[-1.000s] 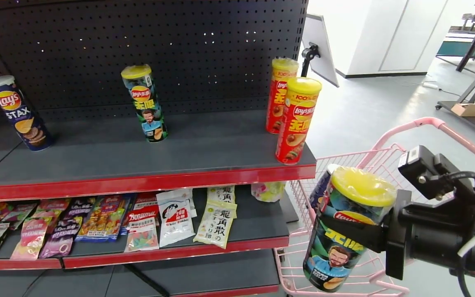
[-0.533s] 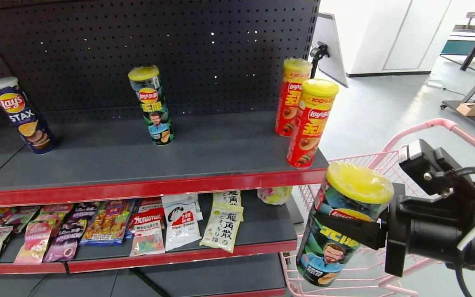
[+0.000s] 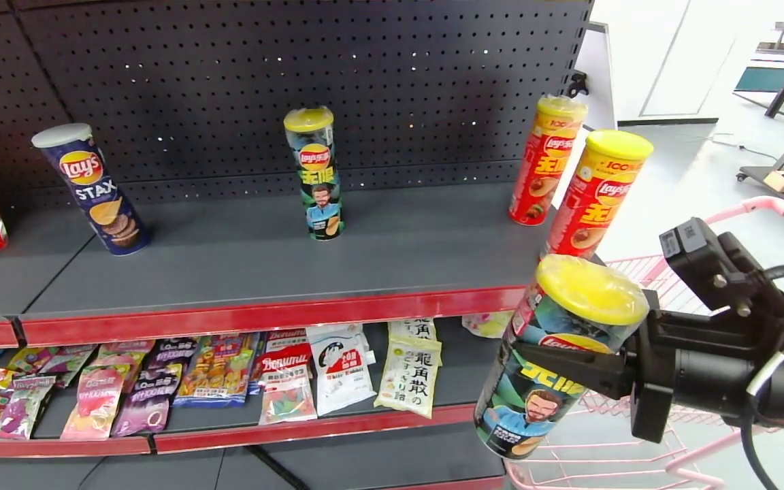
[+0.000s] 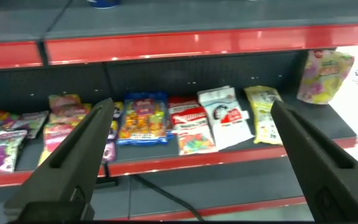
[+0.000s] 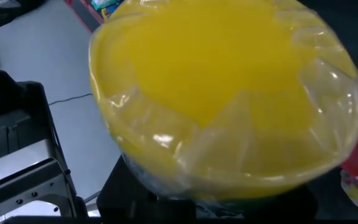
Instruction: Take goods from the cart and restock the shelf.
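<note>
Firmly gripped: chip canister held up off the shelf's right end

Low at the right side of the head view, the right gripper (image 3: 569, 373) was closed around a tall green-and-black chip canister with a yellow plastic lid (image 3: 527, 415). One black finger crossed the canister's front just under the lid, and the rest of the tube hung below the grip. The canister leaned a little, lid toward the gripper body. From the right wrist camera, the film-wrapped yellow lid (image 5: 229, 81) sat right under the lens.

The held canister appeared by the right end of the dark grey shelf with its red front edge (image 3: 263, 316), lower than the shelf top, with the pink wire cart (image 3: 610, 449) behind and beneath it. It touched nothing but the gripper.

On the shelf top stood a matching green canister (image 3: 317, 180) near the middle, a blue canister with a white lid (image 3: 96, 194) to the left, and two red canisters with yellow lids (image 3: 545, 163) at the right end, one ahead of the other. Flat snack packets (image 3: 337, 367) lay in a row on the tier below.

The left gripper (image 4: 191, 104) pointed at that lower tier, its two black fingers spread wide with nothing between them.
</note>
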Robot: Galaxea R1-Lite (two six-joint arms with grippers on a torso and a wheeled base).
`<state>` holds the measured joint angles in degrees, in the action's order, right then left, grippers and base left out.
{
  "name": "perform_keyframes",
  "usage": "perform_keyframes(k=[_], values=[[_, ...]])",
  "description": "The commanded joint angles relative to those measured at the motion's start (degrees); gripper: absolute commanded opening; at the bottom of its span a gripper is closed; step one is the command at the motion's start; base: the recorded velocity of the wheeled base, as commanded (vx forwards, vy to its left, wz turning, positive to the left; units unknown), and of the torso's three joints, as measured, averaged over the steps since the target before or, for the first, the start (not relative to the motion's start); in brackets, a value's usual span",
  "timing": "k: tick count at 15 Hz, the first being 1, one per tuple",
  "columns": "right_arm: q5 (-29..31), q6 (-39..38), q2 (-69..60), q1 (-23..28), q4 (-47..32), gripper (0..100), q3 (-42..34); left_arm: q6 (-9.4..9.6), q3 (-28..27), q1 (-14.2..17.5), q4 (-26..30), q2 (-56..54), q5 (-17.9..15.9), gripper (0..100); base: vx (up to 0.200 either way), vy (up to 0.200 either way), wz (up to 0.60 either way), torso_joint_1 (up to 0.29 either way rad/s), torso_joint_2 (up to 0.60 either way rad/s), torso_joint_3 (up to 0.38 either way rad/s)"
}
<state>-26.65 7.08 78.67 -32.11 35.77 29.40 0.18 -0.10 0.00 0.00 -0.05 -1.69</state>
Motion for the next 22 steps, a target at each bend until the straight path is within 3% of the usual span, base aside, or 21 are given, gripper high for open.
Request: perform_keyframes(k=[1,8,11,20,22], values=[[-0.3,0.0,-1.5,0.6,-0.3,0,0.0,-0.01,0.0,0.0,0.0,0.0,-0.1,100,0.000,0.200,0.00,0.007,0.00,-0.002],[-0.6,0.1,-2.0,0.3,-0.3,0,-1.5,-0.01,0.0,0.0,0.0,0.0,-0.1,100,0.000,0.200,0.00,0.001,0.00,0.003],[-0.6,0.2,-2.9,-0.2,-0.3,0,-2.6,0.08,0.0,0.0,0.0,0.0,-0.1,100,0.000,0.000,0.00,0.000,0.00,0.000],[-0.6,0.3,-5.5,-1.3,-0.3,0,-4.1,-0.01,0.0,0.0,0.0,0.0,-0.1,100,0.200,0.000,0.00,0.001,0.00,0.002],[-0.5,0.2,-6.1,-1.4,-0.3,0,-3.7,-0.01,0.0,0.0,0.0,0.0,-0.1,100,0.000,0.000,0.00,0.000,0.00,0.000]])
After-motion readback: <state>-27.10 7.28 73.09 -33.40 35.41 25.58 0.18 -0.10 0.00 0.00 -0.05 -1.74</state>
